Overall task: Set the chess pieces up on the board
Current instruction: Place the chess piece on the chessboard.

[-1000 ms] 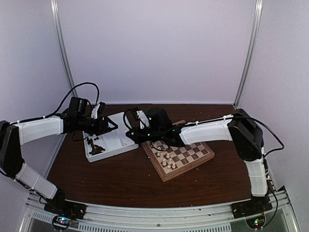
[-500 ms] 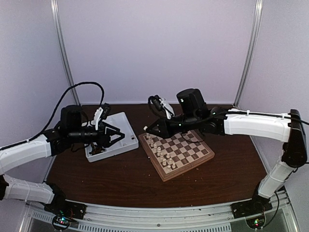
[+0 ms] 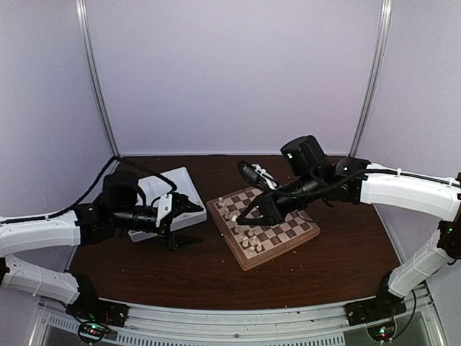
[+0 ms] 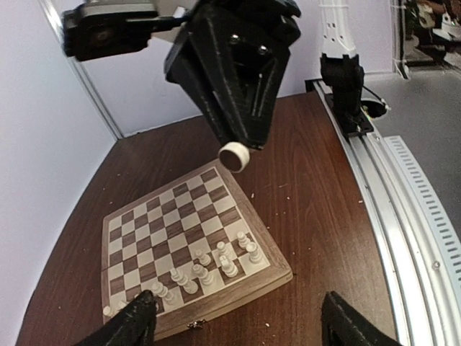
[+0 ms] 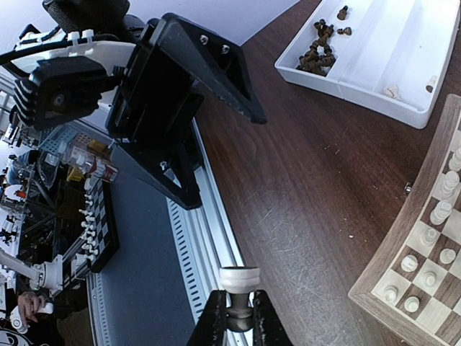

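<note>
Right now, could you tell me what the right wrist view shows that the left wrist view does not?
Only the right wrist view shows the white tray holding dark pieces. Only the left wrist view shows nearly the whole board. Both show white pieces standing on the board and the right end effector pinching one white piece.

Left end effector drew back from the tray — jaws spread wider

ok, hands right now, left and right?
Left hand: open, empty.
Right hand: closed on a cream-white chess piece.
</note>
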Available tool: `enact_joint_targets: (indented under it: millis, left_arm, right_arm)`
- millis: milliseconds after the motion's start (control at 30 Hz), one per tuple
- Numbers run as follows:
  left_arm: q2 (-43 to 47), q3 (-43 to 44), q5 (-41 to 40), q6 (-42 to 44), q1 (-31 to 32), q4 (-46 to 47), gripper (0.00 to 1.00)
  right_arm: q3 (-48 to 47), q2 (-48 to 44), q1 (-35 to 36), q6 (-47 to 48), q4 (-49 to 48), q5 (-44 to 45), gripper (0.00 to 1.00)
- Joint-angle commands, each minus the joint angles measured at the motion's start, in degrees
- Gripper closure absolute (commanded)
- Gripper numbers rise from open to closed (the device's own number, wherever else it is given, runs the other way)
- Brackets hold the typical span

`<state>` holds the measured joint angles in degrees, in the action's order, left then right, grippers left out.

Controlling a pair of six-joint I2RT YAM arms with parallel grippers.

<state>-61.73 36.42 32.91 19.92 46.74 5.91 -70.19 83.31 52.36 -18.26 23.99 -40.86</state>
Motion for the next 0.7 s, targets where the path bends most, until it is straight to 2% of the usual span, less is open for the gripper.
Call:
enact_joint_targets:
  millis: [0, 200, 433, 667]
  left_arm:
    - [-5.4, 4.5, -0.7, 8.2, 3.2, 1.0, 0.21]
    - [-11.0, 9.5, -1.9, 9.7, 4.6, 0.5, 0.28]
    - [-11.8, 9.8, -0.5, 10.6, 4.8, 2.1, 0.26]
    - [-12.4, 10.0, 1.5, 11.1, 4.8, 2.1, 0.34]
  right_arm:
    - [0.3, 0.1, 0.3, -0.2, 1.0, -3.8, 1.00]
    - [-0.1, 1.8, 0.6, -0.9, -0.2, -4.4, 1.00]
    - [-0.2, 3.9, 0.8, -1.9, -2.3, -5.9, 1.00]
    - [-1.8, 6.1, 1.2, -2.5, -3.2, -6.7, 1.00]
